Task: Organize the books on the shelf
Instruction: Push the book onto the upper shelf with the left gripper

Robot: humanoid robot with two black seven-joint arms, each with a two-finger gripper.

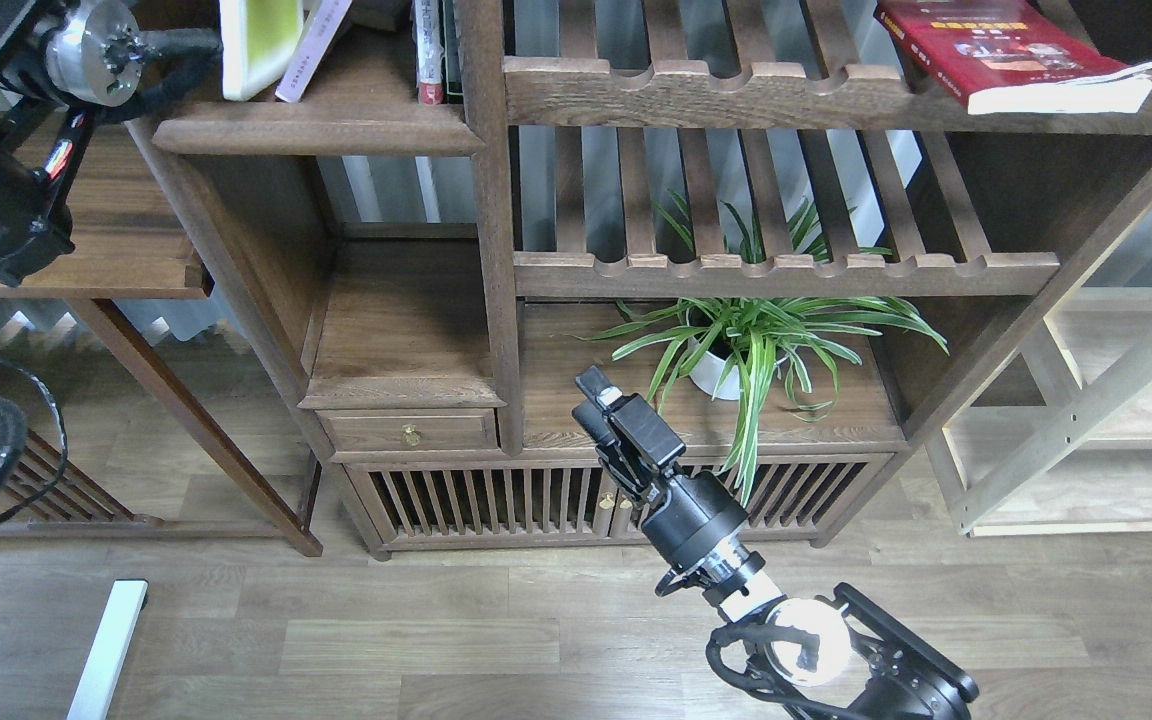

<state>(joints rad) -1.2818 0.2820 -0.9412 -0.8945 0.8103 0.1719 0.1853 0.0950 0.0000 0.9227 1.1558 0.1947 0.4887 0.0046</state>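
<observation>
Shelf [316,128]: solid dark board with moulded front edge, upper left of the bookcase. Yellow-green book [258,45]: upright at the shelf's left end, its bottom edge at or just above the board, contact not clear; top cut off by the frame. Lavender book [311,50]: just right of it, leaning right, foot on the board. Narrow spines [428,50]: upright at the shelf's right end against the post. Red book [1011,55]: lying flat on the slatted rack [786,95], upper right, well apart from the shelf. Left gripper: out of frame; only the left arm's wrist [86,50] shows, just left of the yellow-green book, so whether it grips the book cannot be told. Right gripper [604,400]: low at centre near the plant [751,345], fingers drawn together, holding nothing. Step in hand, by judgement: seating the yellow-green book on the shelf. Handling note: bring the bottom edge squarely onto the board, then push the book right so it stands flush with the lavender book before letting go; a thin paperback released tilted is likely to slump or slide off the rounded front edge.
</observation>
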